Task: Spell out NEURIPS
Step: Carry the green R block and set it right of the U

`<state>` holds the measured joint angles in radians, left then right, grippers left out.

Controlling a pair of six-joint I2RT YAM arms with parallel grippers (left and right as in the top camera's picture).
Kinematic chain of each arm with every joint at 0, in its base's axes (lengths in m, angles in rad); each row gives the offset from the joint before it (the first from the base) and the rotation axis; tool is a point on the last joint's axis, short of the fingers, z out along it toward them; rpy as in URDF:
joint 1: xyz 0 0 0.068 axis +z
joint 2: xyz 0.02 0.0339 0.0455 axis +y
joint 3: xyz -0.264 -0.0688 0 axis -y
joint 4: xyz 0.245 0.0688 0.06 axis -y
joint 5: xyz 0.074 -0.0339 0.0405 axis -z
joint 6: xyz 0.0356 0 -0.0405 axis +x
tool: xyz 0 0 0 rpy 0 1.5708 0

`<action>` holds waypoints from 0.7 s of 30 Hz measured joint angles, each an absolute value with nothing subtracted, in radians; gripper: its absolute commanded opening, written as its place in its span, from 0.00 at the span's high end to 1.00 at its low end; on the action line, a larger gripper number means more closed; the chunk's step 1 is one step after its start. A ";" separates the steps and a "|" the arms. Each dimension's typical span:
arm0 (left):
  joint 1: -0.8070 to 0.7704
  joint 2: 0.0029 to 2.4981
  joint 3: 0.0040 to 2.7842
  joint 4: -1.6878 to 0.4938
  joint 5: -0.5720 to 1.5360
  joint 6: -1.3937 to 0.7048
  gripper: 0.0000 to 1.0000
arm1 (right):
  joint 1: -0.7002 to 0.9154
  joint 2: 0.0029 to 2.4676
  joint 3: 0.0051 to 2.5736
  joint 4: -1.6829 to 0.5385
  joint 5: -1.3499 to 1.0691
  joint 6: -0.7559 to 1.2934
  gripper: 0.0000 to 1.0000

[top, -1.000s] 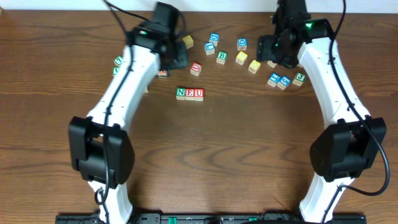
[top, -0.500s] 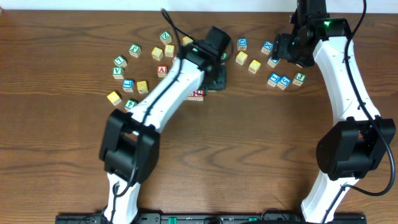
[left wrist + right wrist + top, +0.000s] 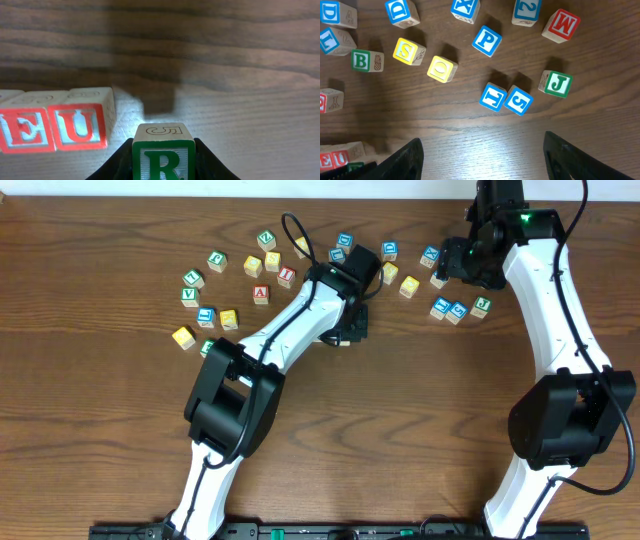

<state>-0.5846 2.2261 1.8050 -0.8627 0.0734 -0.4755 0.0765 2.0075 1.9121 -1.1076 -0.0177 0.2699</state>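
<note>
My left gripper (image 3: 162, 167) is shut on a wooden cube with a green R (image 3: 162, 155). It holds the cube low over the table, just right of the red U cube (image 3: 80, 125), with a small gap between them. A red E cube (image 3: 25, 131) adjoins the U on its left. In the overhead view the left gripper (image 3: 347, 328) covers this row. My right gripper (image 3: 482, 160) hangs open over bare wood. Beyond it lie a blue P cube (image 3: 486, 41), a blue I cube (image 3: 493, 96), a blue S cube (image 3: 518, 100) and a yellow S cube (image 3: 408, 51).
Loose cubes ring the back of the table: green J (image 3: 555, 83), red M (image 3: 561, 25), yellow O (image 3: 441, 68), green B (image 3: 367, 60). A further cluster (image 3: 225, 280) lies at back left. The right arm (image 3: 540, 310) reaches over the right-hand cubes.
The left arm has swung from the back left cluster to the middle and come down beside the row, carrying the R cube. The right gripper shifted slightly right, then held still.
</note>
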 measured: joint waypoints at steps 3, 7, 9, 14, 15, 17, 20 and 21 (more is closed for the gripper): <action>-0.585 2.238 1.805 -0.844 0.062 -0.476 0.68 | 0.076 2.008 1.912 -1.108 -0.018 0.270 0.29; -0.585 2.255 1.805 -0.829 0.053 -0.476 0.68 | 0.076 2.008 1.912 -1.108 -0.018 0.270 0.29; -0.585 2.258 1.805 -0.829 0.048 -0.476 0.68 | 0.076 2.008 1.912 -1.109 -0.018 0.270 0.29; -0.585 2.258 1.805 -0.829 0.015 -0.476 0.67 | 0.076 2.008 1.912 -1.110 -0.018 0.270 0.29; -0.585 2.258 1.805 -0.828 0.012 -0.476 0.67 | 0.076 2.008 1.912 -1.110 -0.018 0.270 0.29; -0.585 2.258 1.805 -0.824 0.005 -0.476 0.59 | 0.076 2.008 1.912 -1.111 -0.018 0.270 0.29; -0.585 2.258 1.805 -0.817 -0.002 -0.481 0.53 | 0.076 2.008 1.912 -1.111 -0.018 0.270 0.29; -0.585 2.258 1.805 -0.815 -0.003 -0.481 0.54 | 0.076 2.008 1.912 -1.111 -0.018 0.270 0.29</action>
<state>-0.5846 2.2581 1.8050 -0.8146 -0.0032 -0.4812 0.0765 2.0075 1.9121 -1.1107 -0.0177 0.2699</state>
